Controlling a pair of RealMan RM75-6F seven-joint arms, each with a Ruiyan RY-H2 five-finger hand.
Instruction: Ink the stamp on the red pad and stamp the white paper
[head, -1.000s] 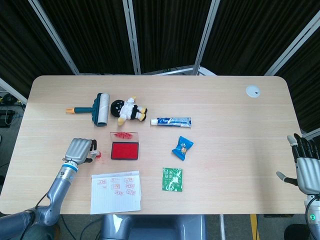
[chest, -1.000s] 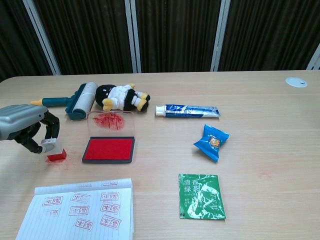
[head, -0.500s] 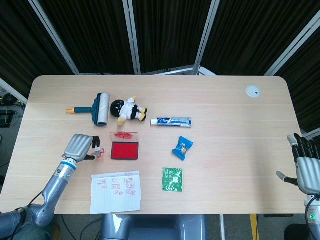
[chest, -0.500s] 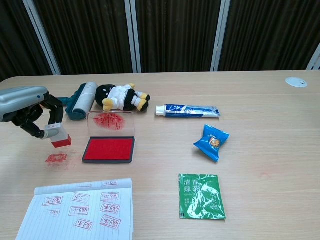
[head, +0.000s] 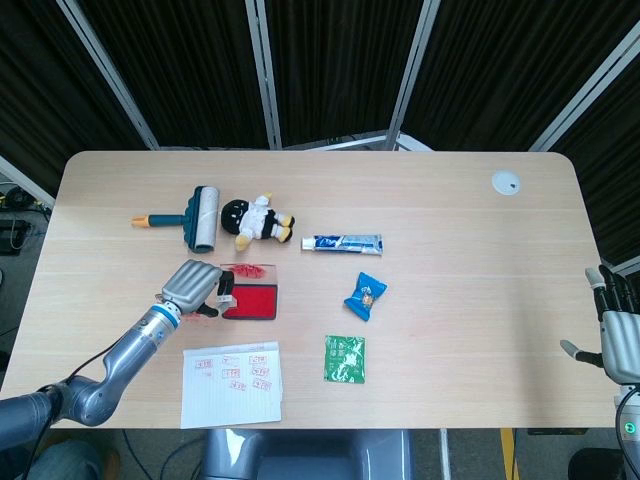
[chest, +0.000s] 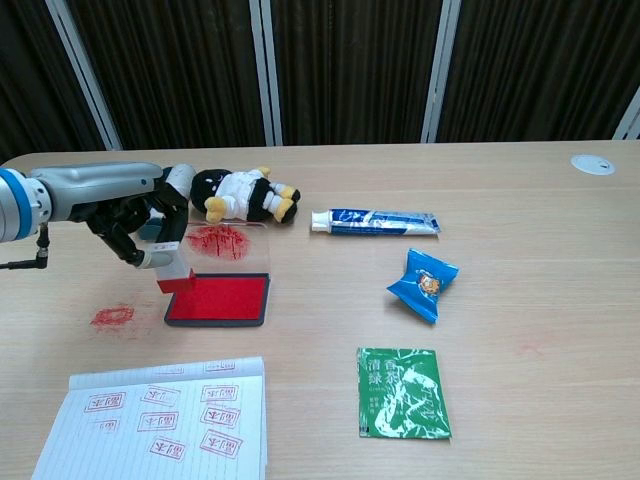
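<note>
At the left of the chest view, the left hand (chest: 135, 222) holds the stamp (chest: 173, 270) pinched in its curled fingers, the red face down, over the left edge of the red ink pad (chest: 218, 299). I judge that the stamp could come down half on the tray rim, because it is not yet over the middle of the pad; then the face would take ink unevenly. It also looks a little tilted, which could give a partial print. Lower left lies the white paper (chest: 160, 418), already carrying several red prints, and a red smear (chest: 113, 317) marks the table (chest: 520, 300) left of the pad. At the right edge of the head view, the right hand (head: 618, 330) hangs with fingers spread, holding nothing.

One second ago the stamp stood on that smear; since then the left hand has lifted it and carried it right, to the pad.
</note>
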